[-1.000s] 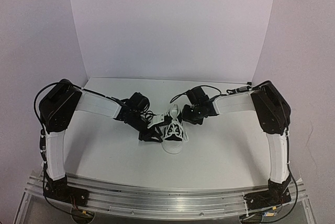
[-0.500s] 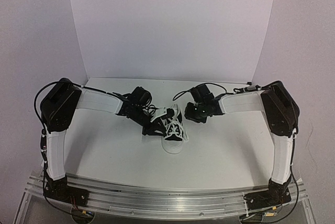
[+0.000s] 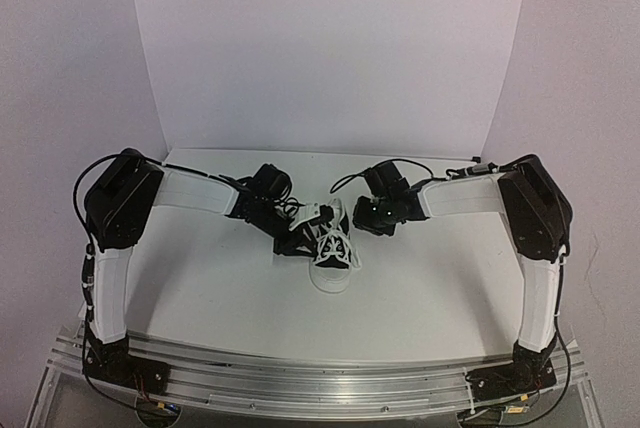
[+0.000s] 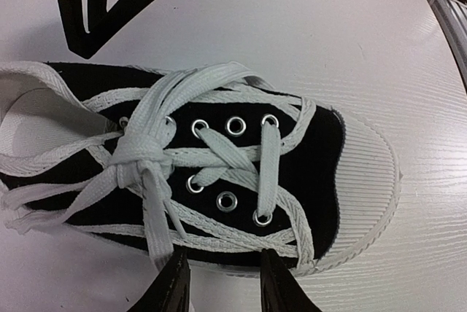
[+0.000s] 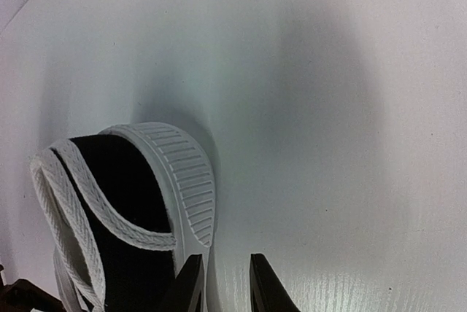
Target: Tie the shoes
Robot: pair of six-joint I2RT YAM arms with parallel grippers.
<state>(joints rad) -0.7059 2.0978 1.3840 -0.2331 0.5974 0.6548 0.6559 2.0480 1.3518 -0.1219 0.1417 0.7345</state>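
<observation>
Though hovering close beside the black sneaker point(image 3: 333, 248) at the worktop point(image 3: 200, 293) middle, toe cap pointing near, grip nothing: left gripper point(image 4: 222, 261) and right gripper point(image 5: 222, 268) both slightly apart, white laces point(image 4: 142, 155) knotted

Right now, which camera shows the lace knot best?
Left wrist: the knot is close and sharp, with its strands distinct. Top external shows the sneaker with only a white tangle. Right wrist shows just one end of it, no knot.

Sneaker point(image 3: 333, 256) on table point(image 3: 440, 293) — left end effector point(image 3: 294, 245) beside-left; right end effector point(image 3: 360, 220) behind-right.
</observation>
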